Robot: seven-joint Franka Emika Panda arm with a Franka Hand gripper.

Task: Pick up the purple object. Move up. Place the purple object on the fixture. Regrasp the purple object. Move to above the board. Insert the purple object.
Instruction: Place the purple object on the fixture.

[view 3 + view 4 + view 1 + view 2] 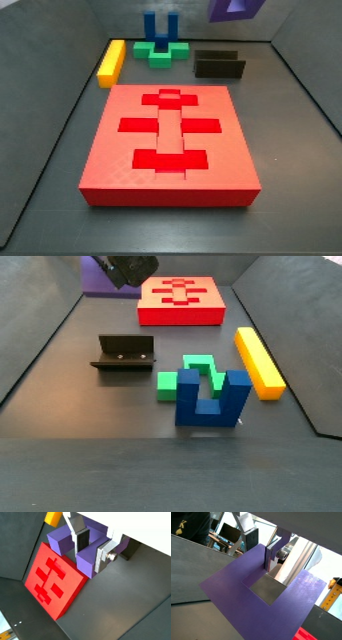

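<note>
In a wrist view, I see the gripper [92, 543] closed on the purple object [79, 548], a matte U-shaped block. One flat silver finger [102, 558] presses the outer face of a prong, and a dark pad [82, 541] sits in the slot between the prongs. The block hangs clear above the dark floor [120, 597], beside and above the board [55, 579], a smooth red slab with darker cross- and bar-shaped recesses. A corner of the yellow bar [53, 517] shows beyond the block.

In a wrist view, the purple object [244, 592] fills most of the frame as a flat, faintly textured face with a square notch. The gripper [272, 556] clamps one prong, with a silver finger [268, 558] flat against it. A red sliver of the board [308, 634] shows past the block's edge.

In a side view, I read the board [167, 180] as the landmark, lying flat on the floor. Behind it stand the fixture [219, 66], the yellow bar [111, 62], the green block [167, 51] and the blue piece [160, 26]. The purple object [235, 9] is raised behind the fixture, cut off by the frame edge.

In a side view, the gripper [130, 269] shows as a dark body tilted over the purple object [96, 280], just beside the board [183, 301]. I cannot tell the finger gap here. The fixture [123, 354], a dark bracket, stands well apart from the board, with the green block [187, 376], the blue piece [211, 401] and the yellow bar [258, 358] nearby.
</note>
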